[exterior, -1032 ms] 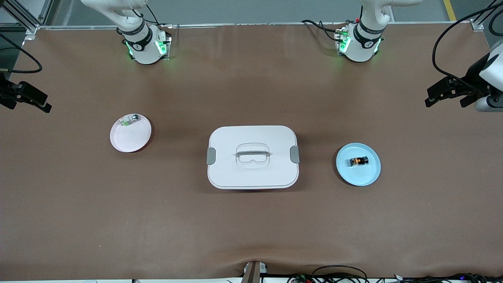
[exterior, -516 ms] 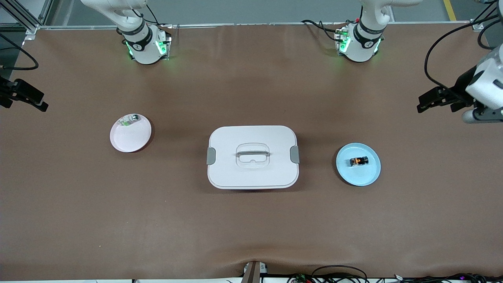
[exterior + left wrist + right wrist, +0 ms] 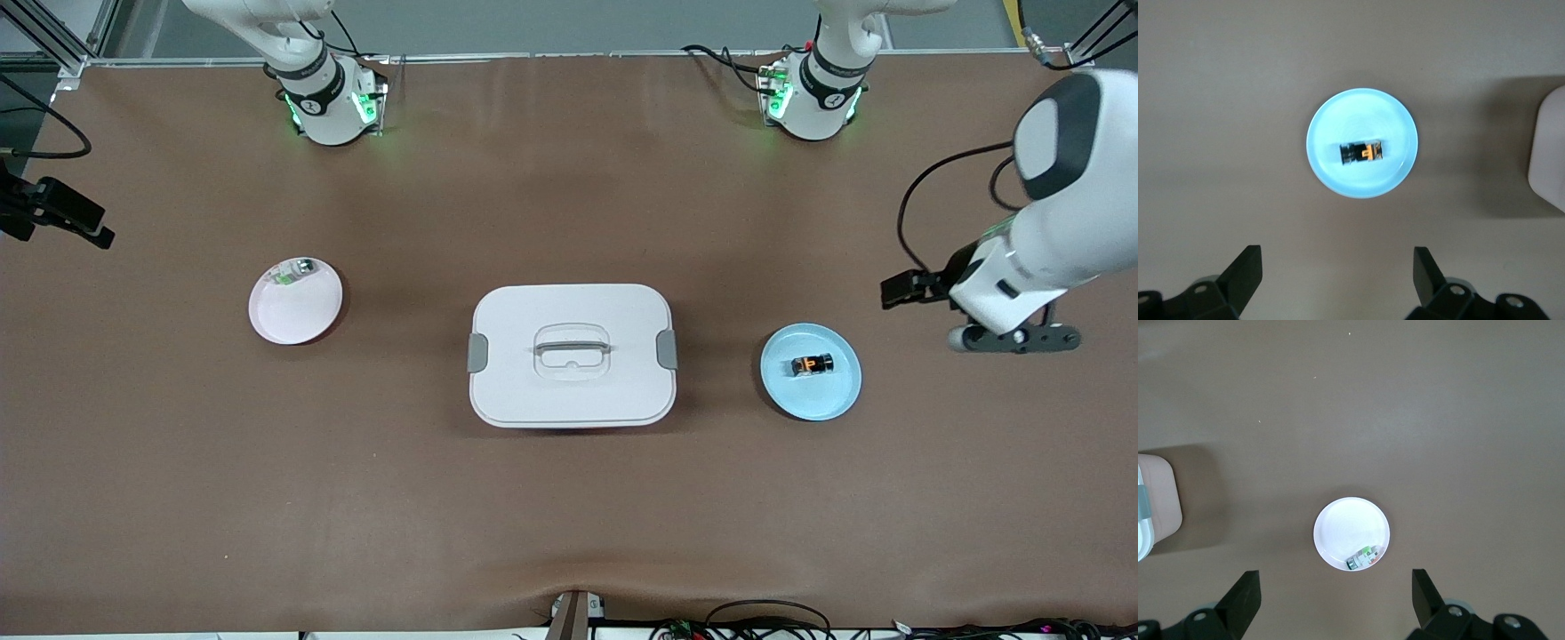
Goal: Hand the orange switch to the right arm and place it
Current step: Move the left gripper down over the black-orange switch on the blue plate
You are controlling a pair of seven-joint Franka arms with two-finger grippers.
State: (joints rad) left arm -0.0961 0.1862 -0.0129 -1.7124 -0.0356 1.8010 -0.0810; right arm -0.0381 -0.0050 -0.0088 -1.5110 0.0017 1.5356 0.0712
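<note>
a: two black two-finger grippers logged. left gripper [image 3: 1335,283] spread wide, holding nothing, up in the air over bare brown table [image 3: 569,516] toward the left arm's end, near the round light-blue plate [image 3: 831,400].

b: orange switch?

a: tiny black block with bright orange face [image 3: 812,364], lying flat on that plate, untouched.

b: right gripper [image 3: 1335,603]?

a: fingers apart, empty, waiting above the round white plate [image 3: 1345,527] holding a small green-and-clear part [image 3: 1363,557]. white lidded rectangular box [image 3: 572,356] between the plates.
</note>
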